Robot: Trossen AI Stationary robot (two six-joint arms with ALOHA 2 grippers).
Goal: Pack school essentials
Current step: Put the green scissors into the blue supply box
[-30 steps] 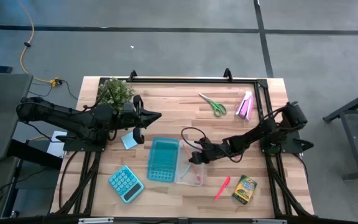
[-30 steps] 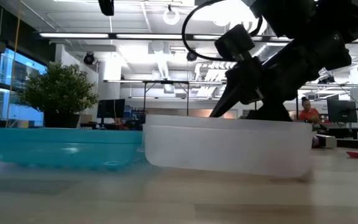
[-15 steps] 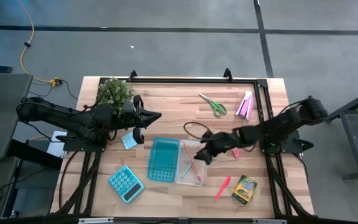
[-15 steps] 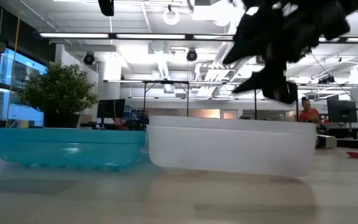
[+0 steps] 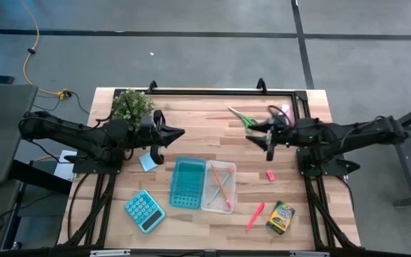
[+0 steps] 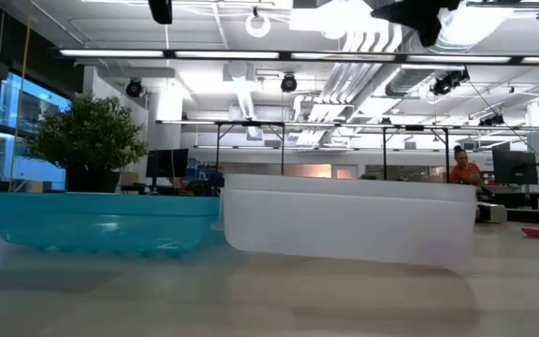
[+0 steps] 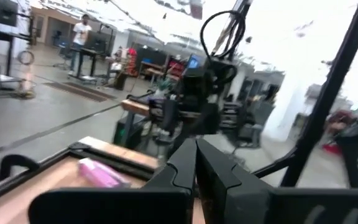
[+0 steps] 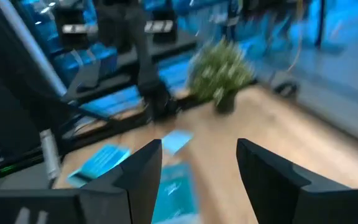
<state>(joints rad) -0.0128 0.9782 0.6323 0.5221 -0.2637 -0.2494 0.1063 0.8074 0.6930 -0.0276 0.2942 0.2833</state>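
The right claw [image 5: 267, 135] hangs with fingers spread and empty just beside the green-handled metal scissors [image 5: 245, 119], which lie flat on the wooden bench [image 5: 198, 135] near its far edge. They look light, stiff and slick-bladed, so a pinch across the closed blades near the pivot seems safest. The left claw [image 5: 178, 133] waits pinched together by the light-blue square note pad [image 5: 148, 161], while thin pencils [image 5: 221, 183] already lie in the clear plastic tray [image 5: 218, 206].

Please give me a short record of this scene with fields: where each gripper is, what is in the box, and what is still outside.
right gripper: open, empty, raised beside scissors
left gripper: shut, waiting near plant
clear box: holds pencils
teal basket: beside clear box
unpacked: scissors, eraser, pink marker, crayon box, note pad
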